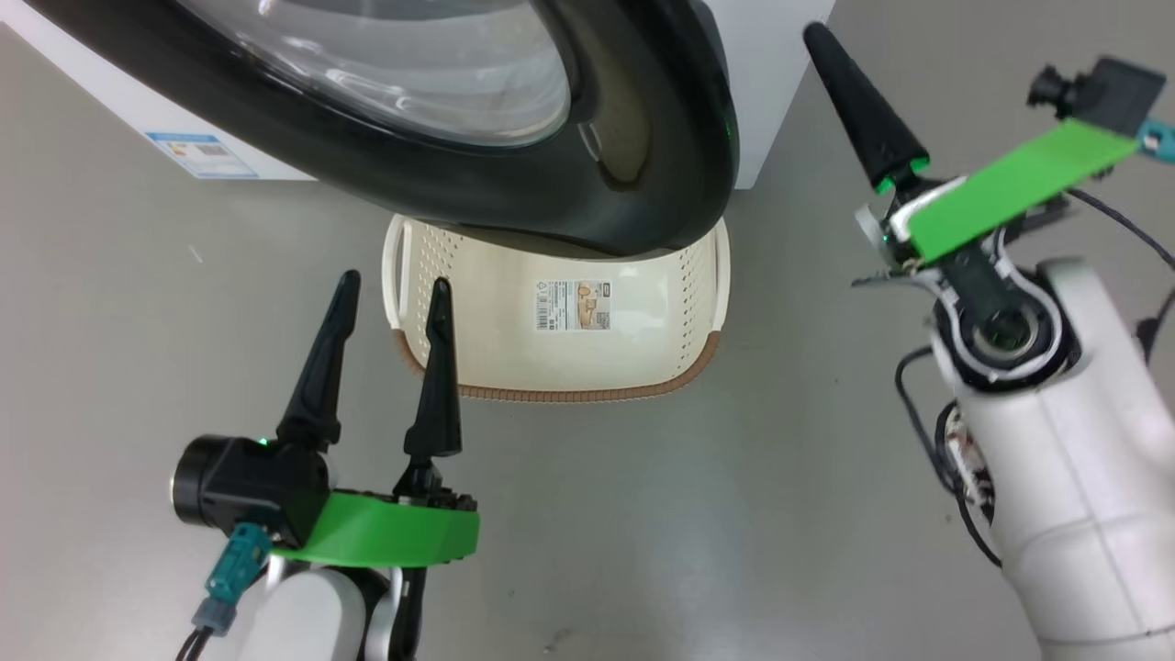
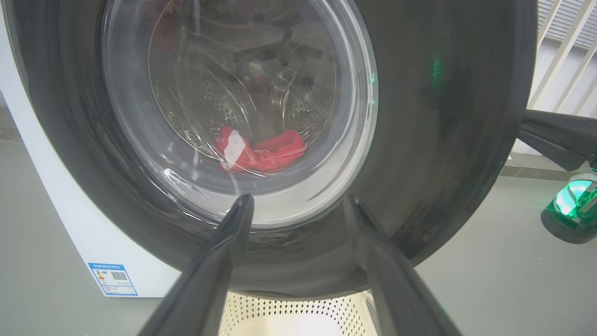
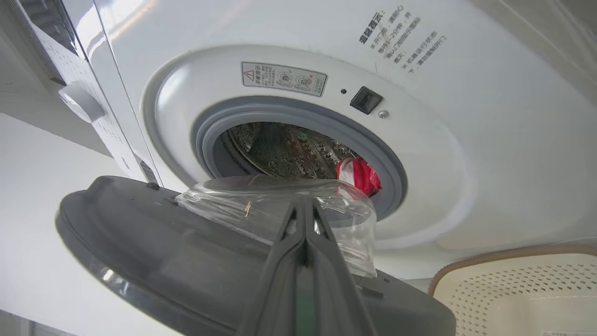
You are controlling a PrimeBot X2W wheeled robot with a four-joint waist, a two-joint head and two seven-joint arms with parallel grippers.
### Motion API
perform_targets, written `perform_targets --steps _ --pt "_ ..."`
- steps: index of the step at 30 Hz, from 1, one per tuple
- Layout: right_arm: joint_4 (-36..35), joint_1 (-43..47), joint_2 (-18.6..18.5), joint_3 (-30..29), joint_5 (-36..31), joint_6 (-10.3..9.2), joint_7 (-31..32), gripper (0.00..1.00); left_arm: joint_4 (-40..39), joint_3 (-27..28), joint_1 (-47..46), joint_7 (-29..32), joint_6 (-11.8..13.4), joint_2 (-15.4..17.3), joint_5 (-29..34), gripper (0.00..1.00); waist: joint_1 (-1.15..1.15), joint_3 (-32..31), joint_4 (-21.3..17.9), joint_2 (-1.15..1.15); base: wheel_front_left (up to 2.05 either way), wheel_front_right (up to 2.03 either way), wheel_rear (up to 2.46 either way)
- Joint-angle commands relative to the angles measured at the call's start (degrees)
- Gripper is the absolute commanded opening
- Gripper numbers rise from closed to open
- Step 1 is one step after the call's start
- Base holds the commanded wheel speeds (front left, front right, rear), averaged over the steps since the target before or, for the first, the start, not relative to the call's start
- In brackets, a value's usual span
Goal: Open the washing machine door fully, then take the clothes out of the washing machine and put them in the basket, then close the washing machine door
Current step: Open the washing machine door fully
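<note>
Looking down in the head view, you see the door (image 1: pixel 643 138) standing partly open from the machine (image 1: pixel 771 83) at 12 o'clock, its black rim overhanging the far edge of the basket (image 1: pixel 560 395) at centre. Your left gripper (image 1: pixel 395 281) sits at 7 o'clock with fingers spread wide and nothing between them, tips just beside the basket's left wall; your right gripper (image 1: pixel 819 37), at 2 o'clock, has its fingers pressed together on nothing. The clothes (image 2: pixel 261 154), red with a white patch, lie low in the drum behind the glass.
</note>
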Motion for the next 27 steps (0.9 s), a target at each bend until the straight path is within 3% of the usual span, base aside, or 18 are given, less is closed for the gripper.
perform_targets --steps 1,7,12,18,27 --pt "-0.1 -2.3 0.72 0.1 4.67 0.2 3.99 0.0 -1.27 1.41 -0.84 -0.45 -0.08 0.87 0.45 1.0 0.0 0.3 0.23 0.0 0.0 0.0 0.0" --pt "6.65 -8.06 0.44 -0.52 14.61 0.2 17.46 0.0 -1.24 1.13 -1.12 -0.45 -0.1 0.87 0.46 1.0 0.0 1.13 0.77 0.0 0.0 0.0 0.0" --pt "10.68 -11.98 -0.21 -0.09 19.49 0.2 25.14 0.0 -0.95 0.89 -1.56 -0.45 -0.1 0.87 0.8 1.0 0.0 1.82 1.49 0.0 0.0 0.0 0.0" --pt "10.91 -13.93 -1.31 1.69 21.86 0.2 31.02 0.0 -0.83 0.38 -1.89 -0.45 0.17 0.87 0.61 1.0 0.0 2.33 2.1 0.0 0.0 0.0 0.0" --pt "7.04 -11.42 -1.84 3.28 22.83 0.2 32.97 0.0 -0.63 0.58 -1.85 -0.45 0.51 0.87 0.82 1.0 0.0 2.4 1.77 0.0 0.0 0.0 0.0"
